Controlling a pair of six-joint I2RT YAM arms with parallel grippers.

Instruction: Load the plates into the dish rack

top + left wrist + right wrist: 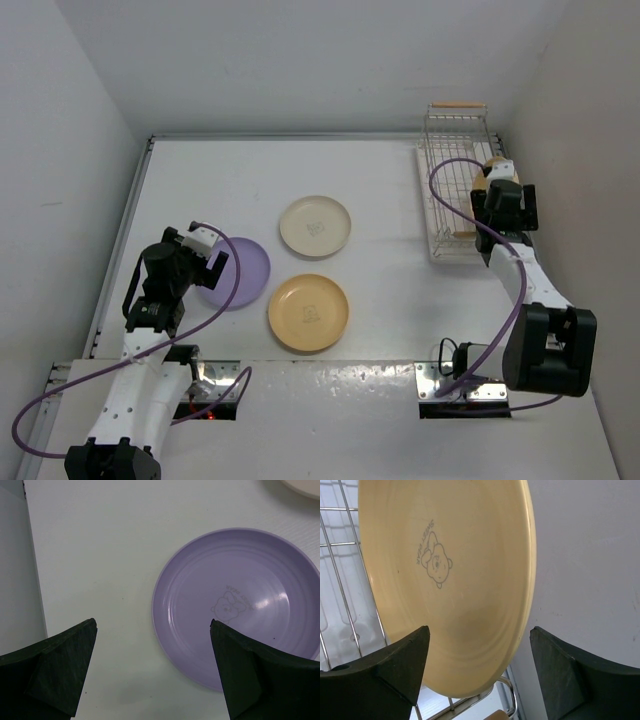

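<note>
**Top view:** left gripper hangs at the left rim of the lavender plate, which lies flat on the table; right gripper is over the dish rack.

**Left wrist:** fingers spread, right one over the plate's rim.

**Right wrist:** fingers spread, with the yellow-orange plate on edge in the rack, just beyond the tips.

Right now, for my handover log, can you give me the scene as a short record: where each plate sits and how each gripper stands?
flat on the table: lavender plate, cream plate, yellow-orange plate, none stacked
in the dish rack: second yellow-orange plate, upright
left gripper: open, over the lavender plate's edge
right gripper: open, fingers either side of the racked plate's lower edge
left to load: three plates
</note>
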